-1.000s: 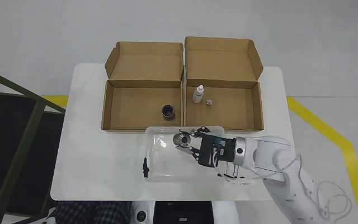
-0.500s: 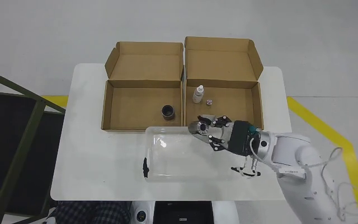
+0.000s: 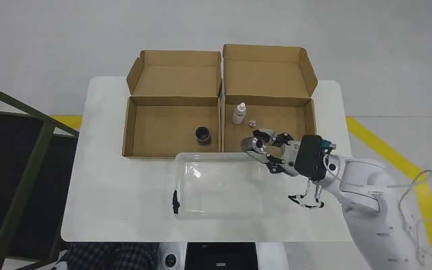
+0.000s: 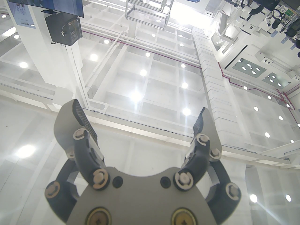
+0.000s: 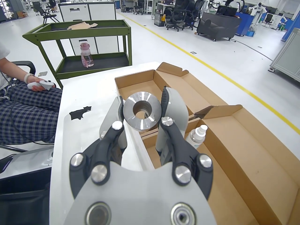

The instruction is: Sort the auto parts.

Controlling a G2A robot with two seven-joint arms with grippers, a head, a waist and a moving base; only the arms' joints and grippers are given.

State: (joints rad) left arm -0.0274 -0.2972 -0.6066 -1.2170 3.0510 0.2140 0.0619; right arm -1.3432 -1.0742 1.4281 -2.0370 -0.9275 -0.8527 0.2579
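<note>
My right gripper (image 5: 142,105) is clamping a steel ring (image 5: 140,124) across its outer rim, one finger on each side. I am judging it heavy for its size, rigid and slick, so a firm squeeze across the widest part is suiting it. The ring is hanging over the near corner of the right cardboard box (image 3: 297,135), just beyond the clear tray (image 3: 181,192).
</note>
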